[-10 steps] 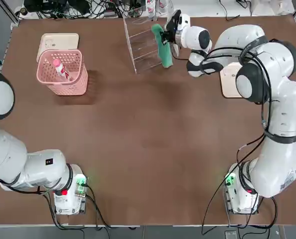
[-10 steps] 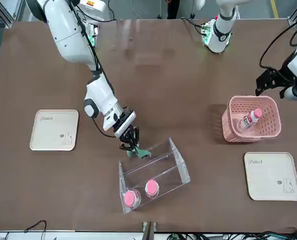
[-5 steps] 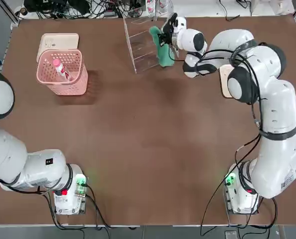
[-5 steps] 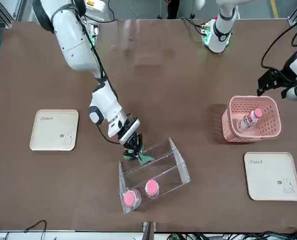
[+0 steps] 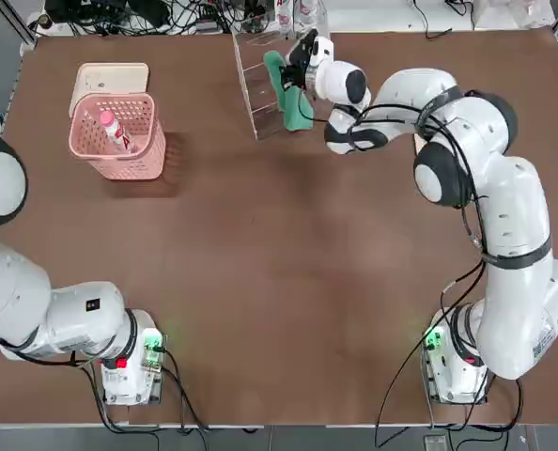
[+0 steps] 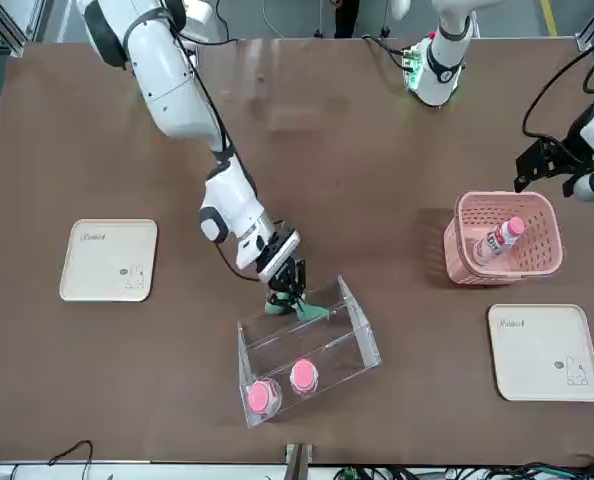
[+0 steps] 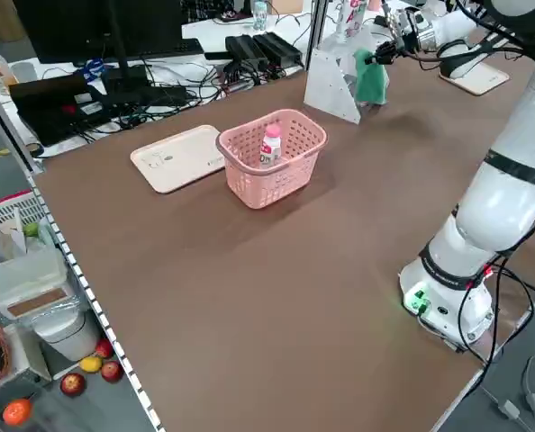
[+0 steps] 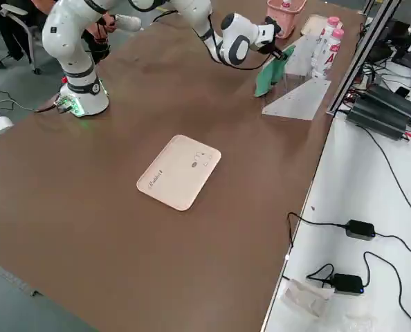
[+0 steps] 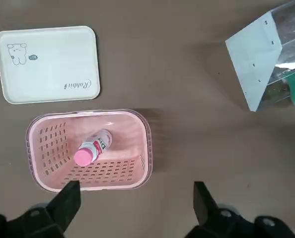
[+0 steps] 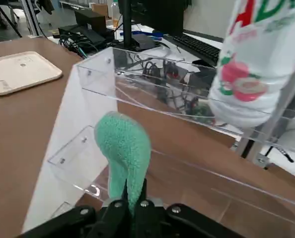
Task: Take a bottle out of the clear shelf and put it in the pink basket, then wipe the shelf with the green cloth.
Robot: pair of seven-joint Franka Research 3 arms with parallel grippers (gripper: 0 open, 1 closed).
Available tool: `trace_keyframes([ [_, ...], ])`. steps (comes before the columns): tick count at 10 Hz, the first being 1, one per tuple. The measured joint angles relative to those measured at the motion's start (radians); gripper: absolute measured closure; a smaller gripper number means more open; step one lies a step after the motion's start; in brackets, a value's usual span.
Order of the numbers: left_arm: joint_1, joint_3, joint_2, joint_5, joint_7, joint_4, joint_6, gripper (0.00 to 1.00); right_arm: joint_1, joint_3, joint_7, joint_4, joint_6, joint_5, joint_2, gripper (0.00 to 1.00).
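My right gripper (image 5: pixel 299 73) is shut on the green cloth (image 5: pixel 288 91), which hangs inside the clear shelf (image 5: pixel 258 105) at the table's far edge. In the right wrist view the cloth (image 10: pixel 125 148) rises from between the closed fingers against the shelf's see-through tiers (image 10: pixel 88 124). Two pink-capped bottles (image 6: pixel 260 397) stand in the shelf (image 6: pixel 362 345). One bottle (image 5: pixel 113 130) lies tilted in the pink basket (image 5: pixel 119 160) at the far left. My left gripper (image 9: pixel 135 203) hovers open above that basket (image 9: pixel 143 148), holding nothing.
A cream tray (image 5: pixel 110 77) lies just behind the basket. Another cream tray (image 6: pixel 109 260) lies on the robot's right side of the table. Cables and equipment line the far edge behind the shelf. My right arm stretches across the far right of the table.
My right gripper has carried the green cloth toward the robot's left, farther into the shelf. The left arm has not moved.
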Motion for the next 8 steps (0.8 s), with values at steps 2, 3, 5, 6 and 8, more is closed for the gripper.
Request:
trace_keyframes([
  [2, 0.000, 0.000, 0.000, 0.000, 0.000, 0.000, 0.000, 0.00, 0.034, 0.000, 0.000, 0.031, -0.001, 0.051, 0.030, 0.98],
  [3, 0.000, 0.000, 0.000, 0.000, 0.000, 0.000, 0.000, 0.00, 0.049, 0.000, 0.000, 0.054, -0.017, 0.079, 0.044, 0.98],
  [5, 0.000, 0.000, 0.000, 0.000, 0.000, 0.000, 0.000, 0.00, 0.077, 0.000, 0.000, 0.105, -0.073, 0.125, 0.055, 0.98],
  [6, 0.000, 0.000, 0.000, 0.000, 0.000, 0.000, 0.000, 0.00, 0.081, -0.001, 0.000, 0.114, -0.082, 0.132, 0.055, 0.98],
  [8, 0.000, 0.000, 0.000, 0.000, 0.000, 0.000, 0.000, 0.00, 0.071, -0.014, -0.012, 0.116, -0.084, 0.132, 0.059, 0.98],
])
